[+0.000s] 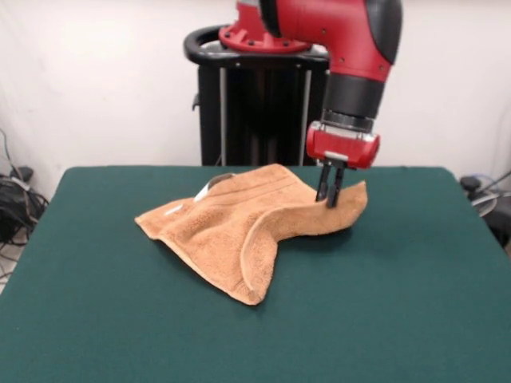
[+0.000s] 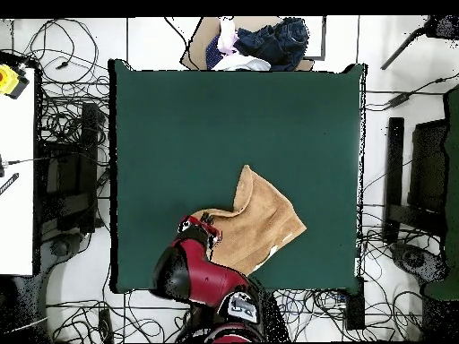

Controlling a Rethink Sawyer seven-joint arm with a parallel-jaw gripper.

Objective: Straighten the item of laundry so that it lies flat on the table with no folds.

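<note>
1. In the front view, the orange-tan terry towel (image 1: 247, 227) lies a little below the middle of the frame, on the far half of the dark green table (image 1: 383, 311).
2. The towel is not flat there: its right corner is lifted off the felt and a rolled fold runs down the middle toward a pointed corner at the lower centre.
3. A woven stripe band crosses the towel near its upper edge, and a small white loop tag (image 1: 209, 188) stands up at the upper left of the cloth.
4. The gripper (image 1: 331, 195) comes down from the red and black arm (image 1: 351, 56) at the upper right of the frame; its two dark fingers (image 1: 336, 185) sit close together, pinched onto the raised right corner of the towel.
5. The black pedestal (image 1: 255, 104) stands behind the table's far edge at the top centre.
6. In the overhead view, the towel (image 2: 260, 219) sits in the lower middle of the green table (image 2: 179, 125), closer to the bottom edge than to the top.
7. The arm (image 2: 202, 273) reaches in from the bottom of that frame and covers the towel's lower left part, with the gripper (image 2: 203, 225) at the cloth's left corner; its fingers are too small to make out from above.
8. A narrow flap of towel points upward toward the table's centre.
9. Tangled cables (image 2: 63, 116) lie on the floor at the left, and a heap of dark and pale cloth (image 2: 260, 43) sits beyond the table's top edge.
</note>
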